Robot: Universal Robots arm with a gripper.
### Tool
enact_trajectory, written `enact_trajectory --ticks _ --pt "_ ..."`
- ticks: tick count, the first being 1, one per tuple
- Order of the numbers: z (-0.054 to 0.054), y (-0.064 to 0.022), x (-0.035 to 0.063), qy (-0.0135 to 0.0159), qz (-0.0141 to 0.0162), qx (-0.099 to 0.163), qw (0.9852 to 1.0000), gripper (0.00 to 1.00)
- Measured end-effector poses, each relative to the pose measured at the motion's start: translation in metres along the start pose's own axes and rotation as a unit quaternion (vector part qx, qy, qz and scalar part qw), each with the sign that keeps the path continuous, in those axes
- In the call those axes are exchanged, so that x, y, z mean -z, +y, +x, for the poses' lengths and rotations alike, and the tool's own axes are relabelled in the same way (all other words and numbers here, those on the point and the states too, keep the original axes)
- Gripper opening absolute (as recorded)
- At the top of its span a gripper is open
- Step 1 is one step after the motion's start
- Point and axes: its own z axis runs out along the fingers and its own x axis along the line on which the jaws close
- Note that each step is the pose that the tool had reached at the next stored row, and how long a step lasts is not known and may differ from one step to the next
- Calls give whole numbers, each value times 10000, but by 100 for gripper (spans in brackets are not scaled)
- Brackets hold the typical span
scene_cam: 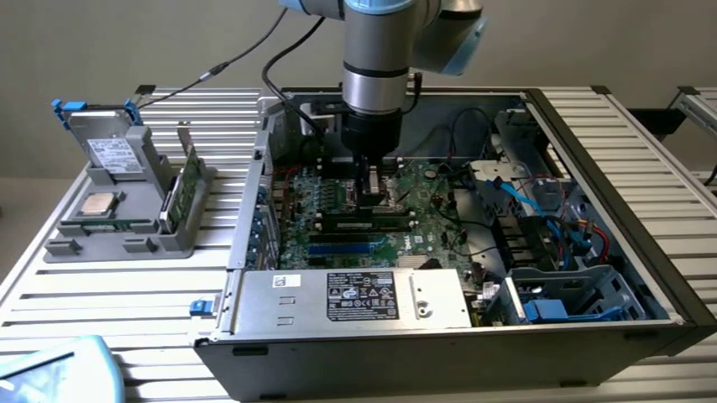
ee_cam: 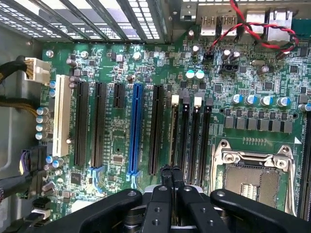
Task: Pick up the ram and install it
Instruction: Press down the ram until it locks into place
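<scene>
Fingers [ee_cam: 171, 171] closed, over seated ram [ee_cam: 173, 131]

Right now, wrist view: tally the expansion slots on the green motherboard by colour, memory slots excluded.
White plastic expansion slot: 1
Blue plastic expansion slot: 1
Black plastic expansion slots, one of them short: 4
Total: 6

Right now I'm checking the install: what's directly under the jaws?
Under the shut gripper stands the ram, edge-on in a memory slot beside the CPU socket. The ram's near end is covered, so its seating cannot be seen.
</scene>
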Motion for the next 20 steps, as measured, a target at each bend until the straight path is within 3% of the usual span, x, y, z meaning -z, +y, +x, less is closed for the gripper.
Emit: enact_trajectory --ticks 4,7,11,20 --pt "-2 -2 16 -17 -3 -2 10000 10" --pt "20 -19 137 -9 -42 3 10000 10" --pt "36 -140 201 -13 -94 11 10000 10" --pt "38 -171 204 -13 -103 12 9999 10"
